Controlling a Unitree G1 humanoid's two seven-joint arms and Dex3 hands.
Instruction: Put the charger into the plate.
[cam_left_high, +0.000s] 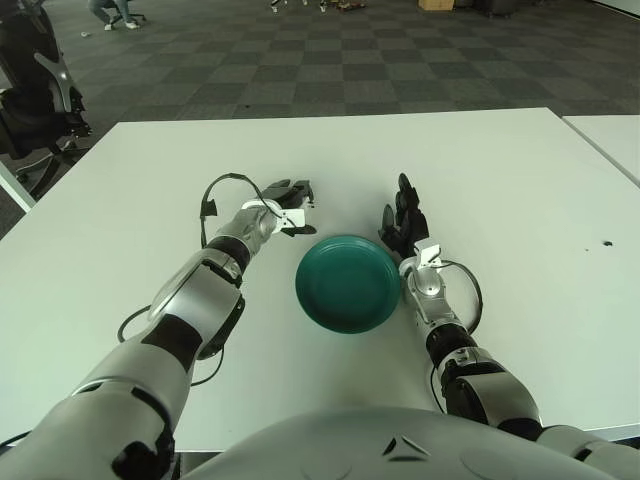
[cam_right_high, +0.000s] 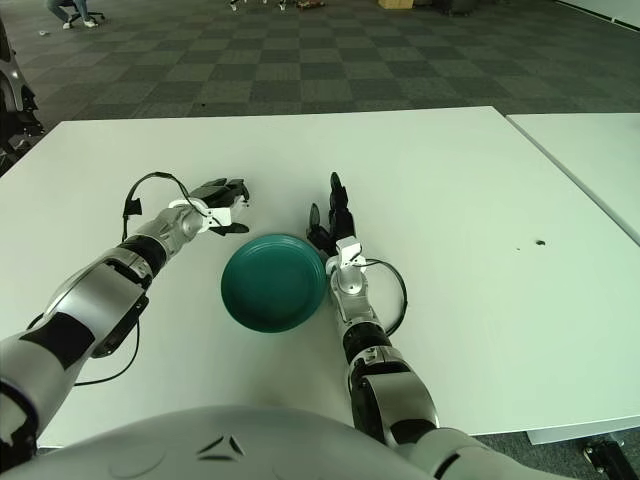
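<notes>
A teal plate (cam_left_high: 348, 283) sits on the white table (cam_left_high: 520, 200), in front of me between my two hands. My left hand (cam_left_high: 289, 204) is just beyond the plate's far left rim, its dark fingers (cam_left_high: 299, 187) curled around a small white charger (cam_left_high: 292, 216). The same charger (cam_right_high: 219, 212) shows in the right eye view, mostly covered by the fingers. My right hand (cam_left_high: 403, 222) stands next to the plate's right rim with its fingers (cam_left_high: 402, 192) pointing away from me and spread, holding nothing.
A black cable (cam_left_high: 213, 190) loops above my left wrist, and another cable (cam_left_high: 468, 290) loops beside my right forearm. A second white table (cam_left_high: 612, 140) stands to the right across a gap. A dark speck (cam_left_high: 607, 240) lies at the far right.
</notes>
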